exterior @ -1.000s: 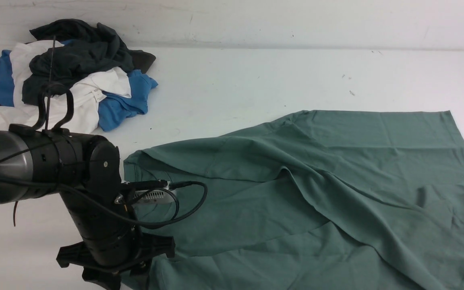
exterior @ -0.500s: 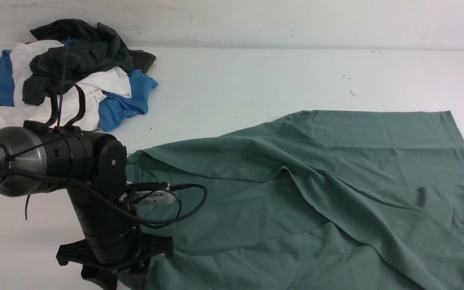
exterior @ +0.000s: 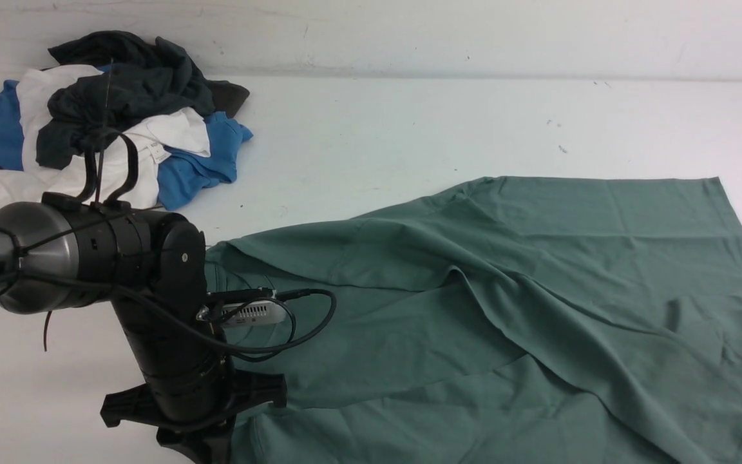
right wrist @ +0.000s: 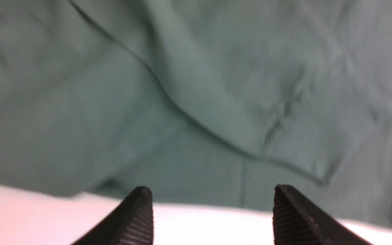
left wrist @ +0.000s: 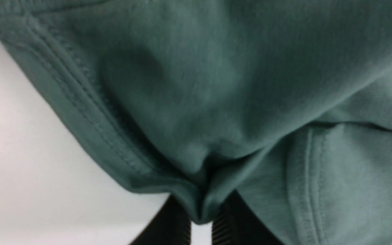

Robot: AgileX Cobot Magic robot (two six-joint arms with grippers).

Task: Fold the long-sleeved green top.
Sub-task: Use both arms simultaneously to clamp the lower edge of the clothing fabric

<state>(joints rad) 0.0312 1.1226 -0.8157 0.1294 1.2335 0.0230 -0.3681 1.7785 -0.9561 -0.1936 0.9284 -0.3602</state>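
Fabric of the green top (exterior: 506, 290) lies spread and rumpled on the white table (exterior: 377, 129); a hemmed fold is pinched between the closed jaws of the left gripper (left wrist: 201, 223). The right gripper (right wrist: 213, 211) hovers with jaws wide apart, the top's edge just ahead of them.

- Nothing you can read in any view.
- Tag (exterior: 158, 153) on the white shirt (exterior: 127, 169): you get dark print, too small to make out.
- Top (exterior: 474, 290): no legible lettering on the cloth you see; both wrist views are blurred.
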